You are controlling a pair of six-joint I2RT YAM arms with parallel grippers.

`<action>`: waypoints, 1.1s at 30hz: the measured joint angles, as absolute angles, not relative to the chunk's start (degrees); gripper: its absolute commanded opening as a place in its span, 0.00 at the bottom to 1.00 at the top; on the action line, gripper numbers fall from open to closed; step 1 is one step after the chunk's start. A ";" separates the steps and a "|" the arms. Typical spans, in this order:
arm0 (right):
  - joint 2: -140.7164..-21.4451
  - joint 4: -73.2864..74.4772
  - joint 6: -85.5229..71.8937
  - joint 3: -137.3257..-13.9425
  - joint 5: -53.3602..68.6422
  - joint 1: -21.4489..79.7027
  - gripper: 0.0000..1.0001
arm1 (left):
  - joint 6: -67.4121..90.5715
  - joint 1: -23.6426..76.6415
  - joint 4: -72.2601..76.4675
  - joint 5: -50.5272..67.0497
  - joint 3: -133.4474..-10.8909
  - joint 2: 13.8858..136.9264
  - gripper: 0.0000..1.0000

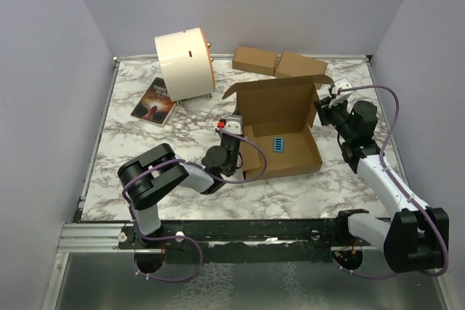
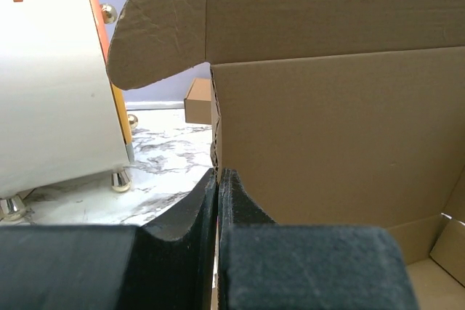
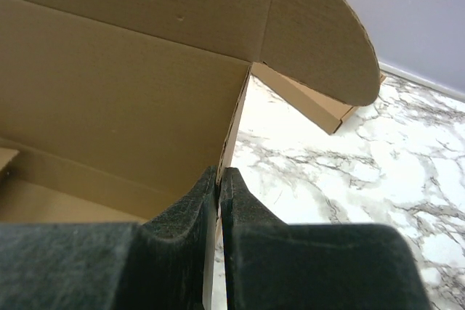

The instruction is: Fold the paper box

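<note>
The paper box (image 1: pixel 280 117) lies open on the bench (image 1: pixel 312 190) between the two grippers. The left gripper (image 2: pixel 219 176) is pressed together, pinching the left edge of the box's raised lid. The tray opens to its right and the raised lid stands just beyond the tray. The right gripper (image 3: pixel 219 173) is likewise pinching the lid's right edge, with the tray to its left. A small blue item (image 1: pixel 278 144) lies on the box floor between them. A cream drum (image 2: pixel 51 85) stands beyond and left of the left gripper. Two small closed boxes (image 1: pixel 280 63) sit beyond the lid.
</note>
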State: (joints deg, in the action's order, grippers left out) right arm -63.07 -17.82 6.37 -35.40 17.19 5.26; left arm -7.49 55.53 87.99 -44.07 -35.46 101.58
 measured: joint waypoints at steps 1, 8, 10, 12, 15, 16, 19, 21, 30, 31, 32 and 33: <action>-62.76 -16.32 6.98 -35.75 17.21 5.26 0.04 | -7.51 55.64 87.99 -44.07 -35.35 101.58 0.02; -60.49 -10.57 10.04 -36.42 17.67 5.26 0.02 | -7.88 56.18 88.01 -44.14 -35.18 101.58 0.02; -60.12 -9.78 10.79 -36.42 17.89 5.26 0.02 | -7.94 56.38 88.03 -44.18 -35.11 101.58 0.02; -59.68 -8.88 11.18 -36.42 18.26 5.26 0.02 | -8.10 56.49 88.03 -44.23 -35.05 101.58 0.02; -58.76 -7.31 11.94 -36.42 18.65 5.23 0.02 | -8.16 56.82 88.05 -44.27 -34.83 101.56 0.03; -58.41 -6.74 12.16 -36.42 18.70 5.23 0.02 | -8.21 56.99 88.05 -44.34 -34.74 101.51 0.04; -57.89 -5.78 12.36 -36.42 18.76 5.23 0.01 | -8.27 57.47 88.05 -44.51 -34.28 101.14 0.05; -57.43 -5.13 12.36 -36.42 18.74 5.23 0.01 | -8.08 57.91 88.01 -44.71 -33.89 100.64 0.06; -56.53 -4.27 12.34 -36.07 18.72 5.19 0.01 | -2.72 58.52 83.22 -45.56 -33.74 97.67 0.08; -56.53 -4.27 12.34 -36.03 18.72 5.19 0.01 | -1.80 58.52 82.11 -45.65 -33.85 97.12 0.08; -56.51 -4.29 12.34 -36.01 18.72 5.19 0.01 | -0.95 58.52 80.95 -45.74 -33.98 96.57 0.08; -56.49 -4.32 12.32 -35.97 18.72 5.19 0.01 | 0.08 58.52 79.68 -45.78 -34.15 96.07 0.08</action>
